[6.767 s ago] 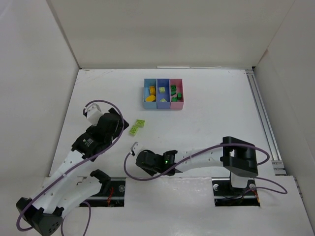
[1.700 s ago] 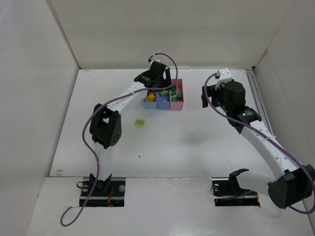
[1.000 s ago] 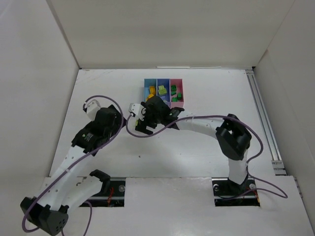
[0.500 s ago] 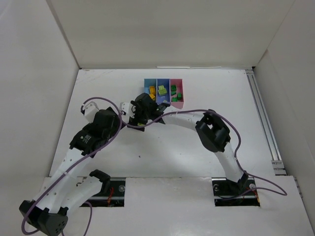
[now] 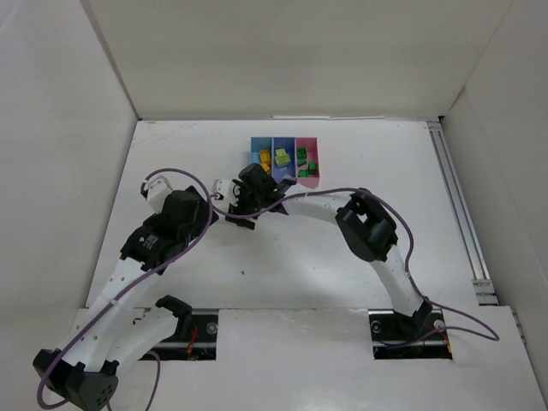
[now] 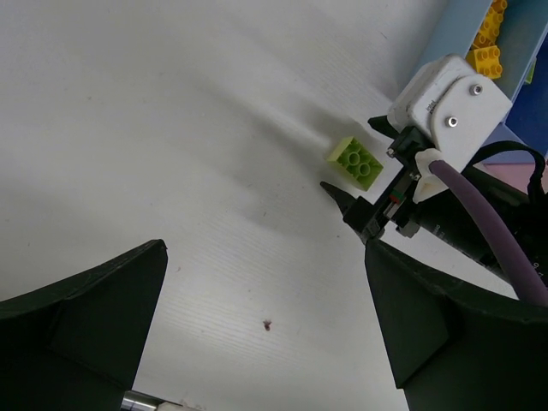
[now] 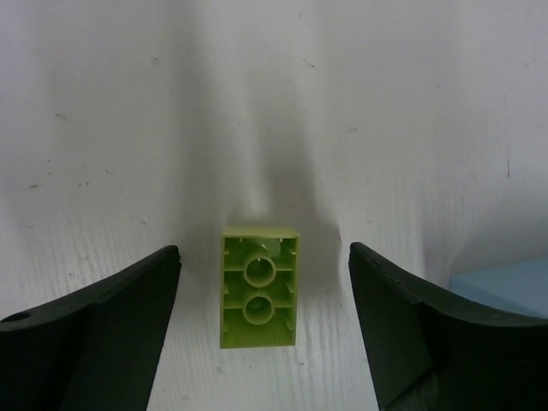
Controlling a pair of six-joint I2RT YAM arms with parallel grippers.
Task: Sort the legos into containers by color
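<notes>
Lime brick (image 7: 260, 287) is framed by the wide-open right gripper (image 7: 259, 257) just beside the light blue bin (image 7: 505, 287); left gripper (image 6: 264, 253) is held nearby, also spread, empty

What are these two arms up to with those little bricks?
They are sorting tiny bricks by colour into a row of three bins. Most bricks already lie in the bins: orange-yellow in the light blue, lime in the middle, dark green in the pink. One lime brick lies on the table just in front of the bins. The right pincer is open with a finger on either side of it, not yet gripping. The left pincer, also open, hovers nearby holding nothing.
</notes>
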